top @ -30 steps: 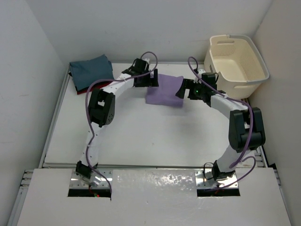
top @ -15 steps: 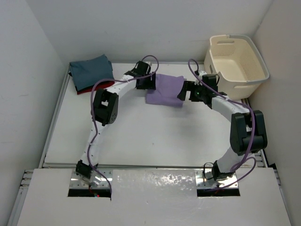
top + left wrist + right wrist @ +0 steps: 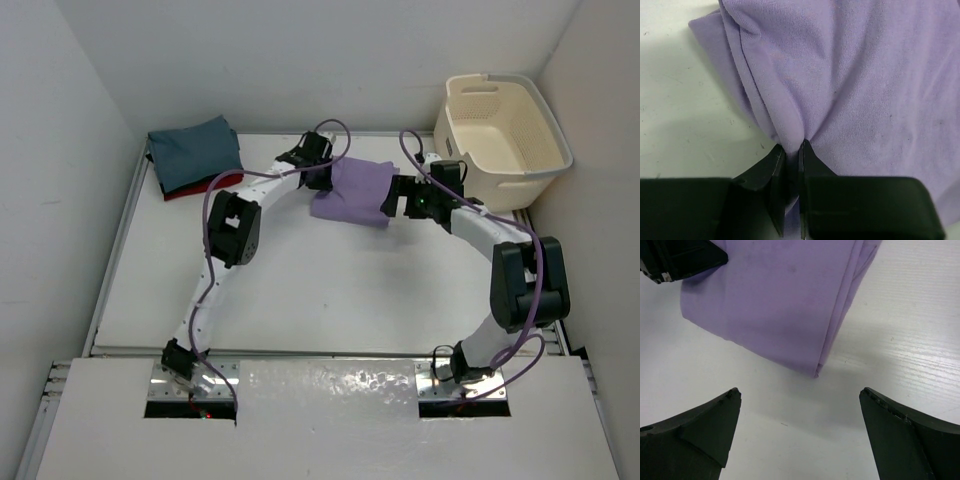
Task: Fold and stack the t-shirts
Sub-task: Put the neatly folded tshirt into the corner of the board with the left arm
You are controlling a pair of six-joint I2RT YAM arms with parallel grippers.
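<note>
Pinching a raised fold at the left edge of the lavender t-shirt (image 3: pixel 865 75), the left gripper (image 3: pixel 792 150) has its two black fingers pressed almost together with the cloth bunched between them, creases fanning out from the grip. Across the garment, the right gripper (image 3: pixel 800 392) hangs released, its fingers spread wide over bare table just short of the shirt's folded corner, touching nothing. From above, the lavender t-shirt (image 3: pixel 352 190) lies folded into a rough rectangle toward the back of the table, between the two grippers, left gripper (image 3: pixel 318 172) at its left edge and right gripper (image 3: pixel 392 198) at its right. The white table (image 3: pixel 300 290) is matte and faintly streaked, with a thin raised border along its sides. In the back left corner rests a folded slate blue-grey t-shirt (image 3: pixel 195 150) on top of a red t-shirt (image 3: pixel 190 192), of which only an edge shows. A cream plastic tub (image 3: pixel 510 130) with perforated walls stands in the back right corner. Plain white walls (image 3: pixel 300 60) close in the table at the back and on both sides.
</note>
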